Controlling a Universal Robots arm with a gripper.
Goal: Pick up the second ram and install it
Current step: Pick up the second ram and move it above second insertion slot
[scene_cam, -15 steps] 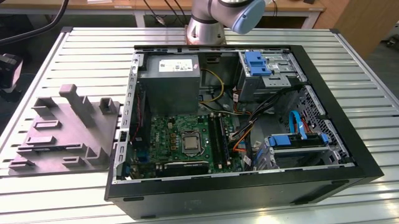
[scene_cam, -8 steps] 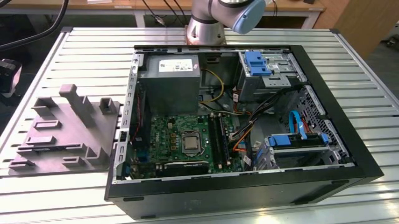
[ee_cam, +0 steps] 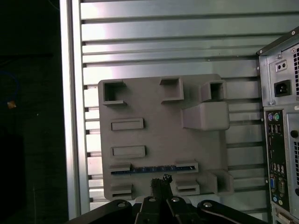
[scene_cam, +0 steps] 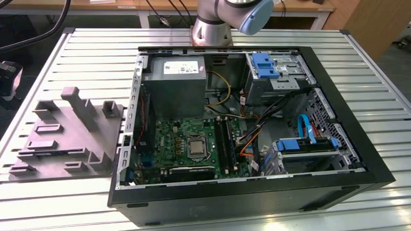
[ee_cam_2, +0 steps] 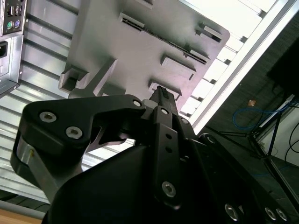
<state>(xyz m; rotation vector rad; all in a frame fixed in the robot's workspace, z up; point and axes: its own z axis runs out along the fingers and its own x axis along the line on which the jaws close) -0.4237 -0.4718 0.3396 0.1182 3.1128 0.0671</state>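
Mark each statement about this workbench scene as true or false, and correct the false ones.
1. The second ram sits in the grey holder, outside the computer case. True.
2. The gripper has lifted the second ram clear of the holder. False: the ram lies in the holder's slots, and the gripper hangs high above, well away from it.
3. The computer case lies open, with its green motherboard exposed. True.
4. The grey holder stands on the exterior view's right of the case. False: it stands on the exterior view's left.
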